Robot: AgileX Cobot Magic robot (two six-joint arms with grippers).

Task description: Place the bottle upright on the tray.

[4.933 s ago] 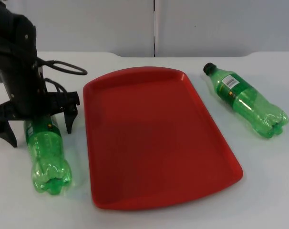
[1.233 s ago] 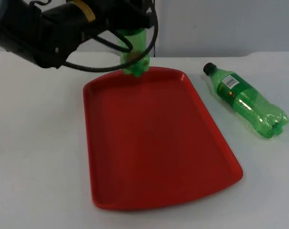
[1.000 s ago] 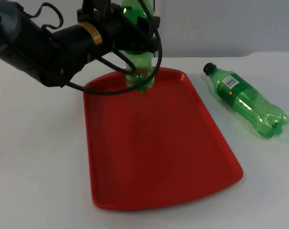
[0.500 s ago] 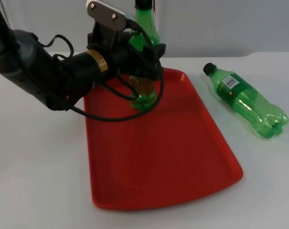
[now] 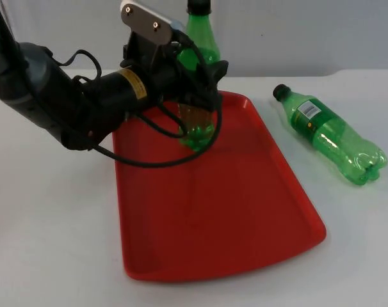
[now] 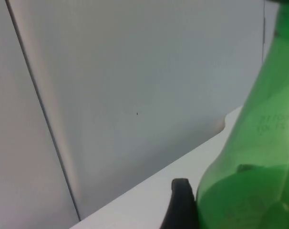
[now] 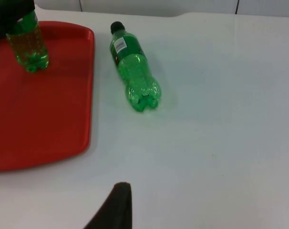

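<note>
Left pincer [image 5: 197, 89] grips the upright green bottle [image 5: 199, 125] at mid-body, base at or just above the far-middle part of the red tray [image 5: 245, 217]. White tabletop [image 5: 53, 243] lies open around the tray's rim. A second bottle [image 5: 328, 134] lies beyond the right edge. Right pincer [image 7: 117, 200] waits; it is open.

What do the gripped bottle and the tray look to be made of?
Gripped bottle: thin clear green plastic, likely; light passes through it and its base is moulded in lobes. Tray: hard red plastic, apparently; smooth, slightly glossy, with a raised moulded rim.
</note>
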